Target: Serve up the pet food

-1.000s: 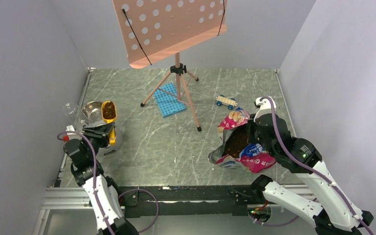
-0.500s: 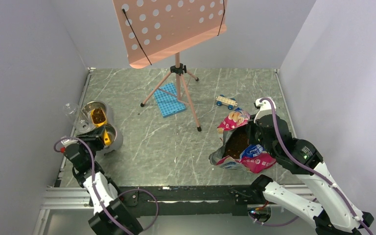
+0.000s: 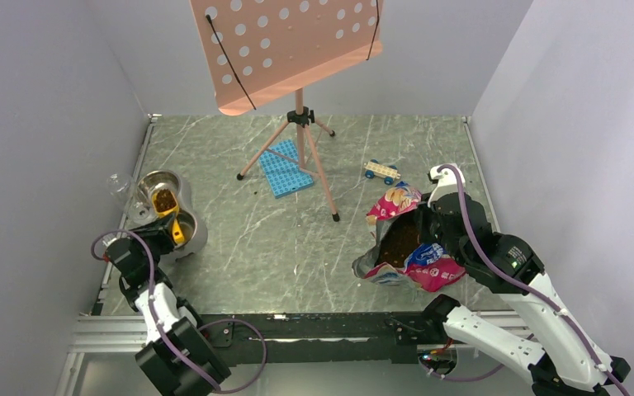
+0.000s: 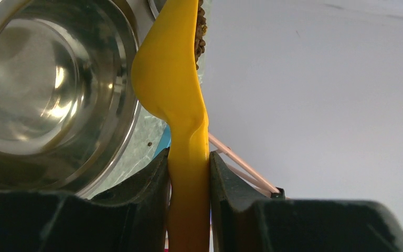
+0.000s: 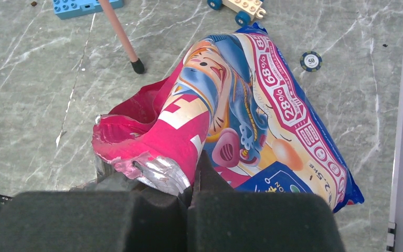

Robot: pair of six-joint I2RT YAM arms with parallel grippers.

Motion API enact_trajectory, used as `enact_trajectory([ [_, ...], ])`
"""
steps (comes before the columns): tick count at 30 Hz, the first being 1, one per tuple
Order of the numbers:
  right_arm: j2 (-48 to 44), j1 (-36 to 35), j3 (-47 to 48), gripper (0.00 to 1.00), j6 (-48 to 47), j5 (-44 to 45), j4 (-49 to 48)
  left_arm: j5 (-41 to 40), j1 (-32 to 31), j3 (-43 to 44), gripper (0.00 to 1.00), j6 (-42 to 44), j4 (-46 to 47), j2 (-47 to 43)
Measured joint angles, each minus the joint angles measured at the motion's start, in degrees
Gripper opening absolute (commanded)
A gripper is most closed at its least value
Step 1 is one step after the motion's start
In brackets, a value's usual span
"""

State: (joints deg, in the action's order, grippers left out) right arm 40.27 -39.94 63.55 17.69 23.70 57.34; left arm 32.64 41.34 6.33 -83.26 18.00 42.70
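Filling the cup of the yellow scoop (image 3: 167, 208), a load of pet food (image 3: 164, 200) hangs just ahead of the left claw (image 3: 162, 232), above the farther basin of the double steel bowl (image 3: 150, 176). That claw pinches the scoop's handle between both fingers (image 4: 149, 184), and its wrist view shows the scoop edge-on with pellets at its far rim. The nearer basin lies under the handle. More pet food sits inside the open foil bag (image 3: 419, 266), directly left of the right claw (image 5: 194, 184), which is pressed together on the bag's torn silver rim. Beyond that claw lie a toy car (image 3: 381, 172) and a poker chip (image 5: 310, 61).
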Motion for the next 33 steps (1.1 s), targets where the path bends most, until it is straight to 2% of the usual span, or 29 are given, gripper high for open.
enact_trajectory([
  [22,-0.59,0.00,-0.52,0.00,0.04,-0.02,-0.68,2.12,0.11,14.10,0.00,-1.62,-3.26,20.44],
  [33,-0.48,0.00,-0.52,0.00,0.02,0.00,-0.83,3.69,0.22,20.31,0.00,-1.64,-14.88,22.43],
])
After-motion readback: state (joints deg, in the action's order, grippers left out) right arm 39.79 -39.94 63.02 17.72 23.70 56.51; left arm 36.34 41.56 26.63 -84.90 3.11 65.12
